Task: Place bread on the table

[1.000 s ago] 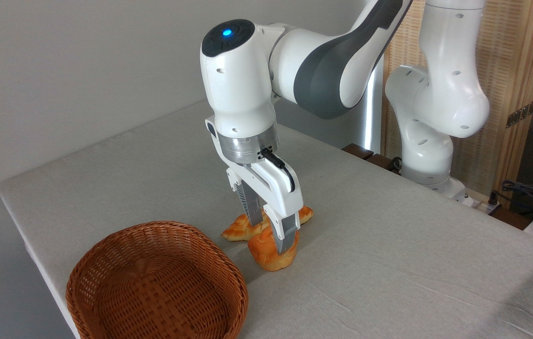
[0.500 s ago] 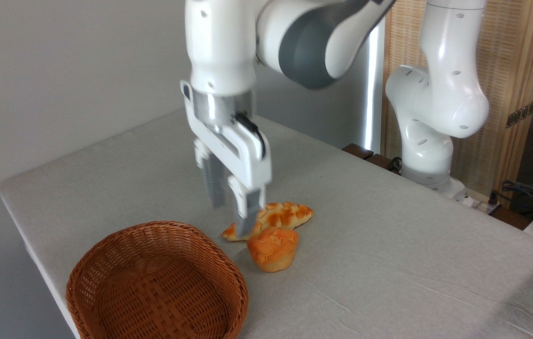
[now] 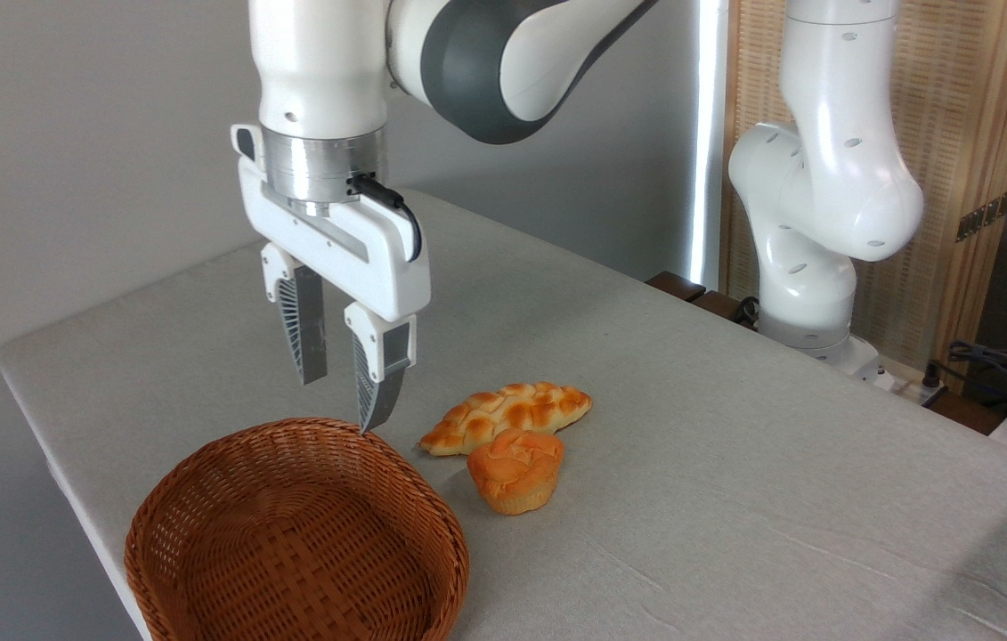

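The bread (image 3: 517, 470), a small orange-golden muffin-shaped bun, stands upright on the light grey table (image 3: 734, 427), just in front of a longer braided loaf (image 3: 505, 416). My gripper (image 3: 338, 405) hangs open and empty above the far rim of the wicker basket, up and to the left of the bread, well apart from it. Its two ribbed fingers point down with a clear gap between them.
A brown woven wicker basket (image 3: 294, 532) with nothing in it sits at the table's front left corner. The arm's white base (image 3: 810, 267) stands at the back right, with cables (image 3: 1002, 365) beyond the table's right edge.
The gripper let go of the bread, rose and swung left toward the basket. The bread stays where it was set down on the table.
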